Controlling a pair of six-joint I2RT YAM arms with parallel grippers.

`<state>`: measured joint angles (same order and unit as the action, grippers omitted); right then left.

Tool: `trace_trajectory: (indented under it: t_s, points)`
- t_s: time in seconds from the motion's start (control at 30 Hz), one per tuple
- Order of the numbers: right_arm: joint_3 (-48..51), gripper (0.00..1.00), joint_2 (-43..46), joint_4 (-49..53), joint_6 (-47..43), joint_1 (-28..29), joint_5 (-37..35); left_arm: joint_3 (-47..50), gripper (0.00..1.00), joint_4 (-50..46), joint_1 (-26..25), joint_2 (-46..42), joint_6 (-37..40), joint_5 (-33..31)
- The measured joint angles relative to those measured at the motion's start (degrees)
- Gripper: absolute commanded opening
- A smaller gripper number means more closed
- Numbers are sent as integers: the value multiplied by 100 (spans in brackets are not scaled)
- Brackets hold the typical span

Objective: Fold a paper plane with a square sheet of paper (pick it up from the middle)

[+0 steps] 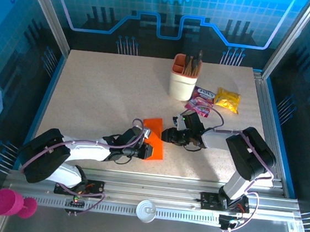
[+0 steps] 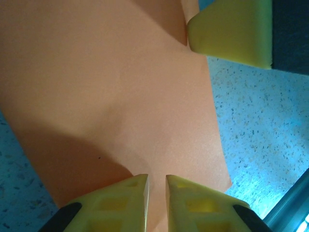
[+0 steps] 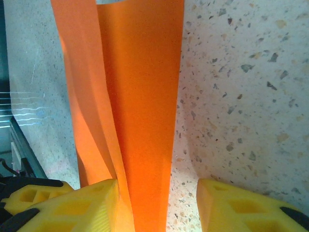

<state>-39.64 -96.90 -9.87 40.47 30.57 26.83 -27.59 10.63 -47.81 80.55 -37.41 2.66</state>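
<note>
one orange sheet of paper (image 1: 155,141), folded narrower, lies on the speckled table (image 1: 101,99) near its front edge, between both arms. right gripper (image 3: 157,188) is released, jaws wide astride the paper. left gripper (image 2: 157,183) is nearly closed over it; whether it pinches the paper, i cannot tell.

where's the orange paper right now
In the top view the orange paper sits near the middle of the table, toward the front edge, between the left tool and the right tool, in front of the pen cup.
</note>
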Motion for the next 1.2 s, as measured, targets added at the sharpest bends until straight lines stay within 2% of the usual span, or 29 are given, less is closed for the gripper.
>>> trace_trajectory:
  t_s: [0.2, 0.3, 0.63, 0.73, 0.93, 1.03, 1.2]
  points:
    - [-9, 43, -24, -4, 2, -31, 90, -94, 18, -35, 0, -7, 4, -13]
    - [-17, 38, -48, -20, -4, -24, 81, -116, 18, -76, 0, -7, 9, -13]
    - [-136, 5, -212, -175, -7, 28, 109, -127, 18, -138, 0, -7, 31, -13]
    - [-140, 0, -214, -175, 4, 28, 118, -133, 20, -138, 0, -7, 44, -13]
    - [-214, 0, -249, -179, 20, 28, 133, -216, 30, -179, 133, -120, 116, -33]
    - [-216, 0, -262, -177, 20, 28, 138, -229, 52, -181, 396, -267, 168, -31]
    - [-216, 0, -293, -184, 24, 28, 188, -358, 66, -232, 914, -369, 136, -52]
